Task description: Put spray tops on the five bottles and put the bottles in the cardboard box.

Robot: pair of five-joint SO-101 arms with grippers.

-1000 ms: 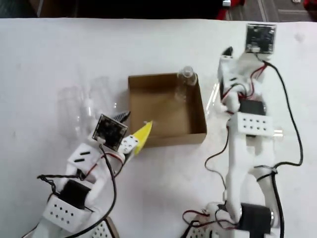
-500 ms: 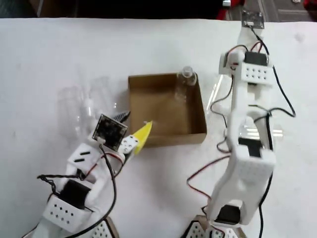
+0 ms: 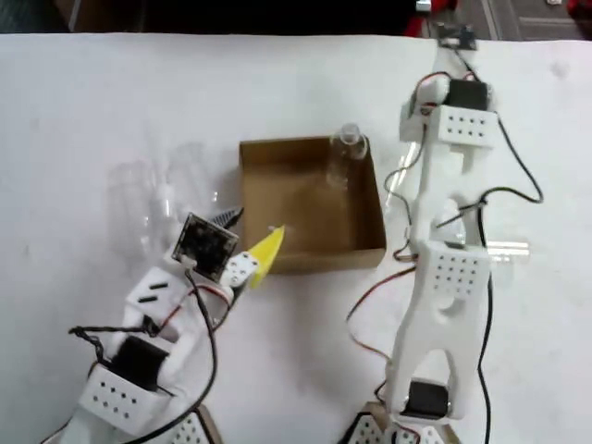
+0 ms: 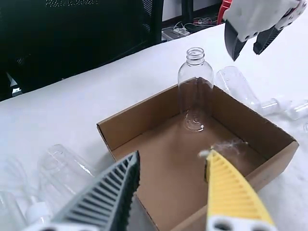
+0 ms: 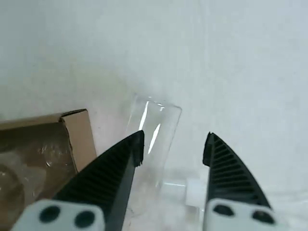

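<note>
White worktop (image 3: 92,92) runs under everything in the high view. One cardboard box (image 3: 310,254) sits in the middle. One standing bottle (image 3: 347,153), clear and with no top on, is in the box's far right corner. More clear bottles (image 3: 139,199) lie left of the box. They are see-through and hard to count. The left fingers (image 3: 266,252), one yellow and one black, hang at the box's near left corner. They are spread apart with nothing in them. The right arm (image 3: 444,277) stretches far along the right side and covers its own fingers.

From the left wrist, the left fingers (image 4: 231,192) are wide apart and empty over the cardboard box (image 4: 139,118). The standing bottle (image 4: 195,91) has an open neck. The right fingers (image 4: 233,43), both black, are parted and empty, up past the box's far right. One lying bottle (image 4: 236,84) rests just right of the box, with a spray top (image 4: 275,103) by it.

From the right wrist, the right fingers (image 5: 113,168) gape wide and hold nothing. The lying bottle (image 5: 154,122) shows between them on the worktop, beside the box's corner (image 5: 77,134). One white spray top (image 5: 195,190) is near it, blurry.
</note>
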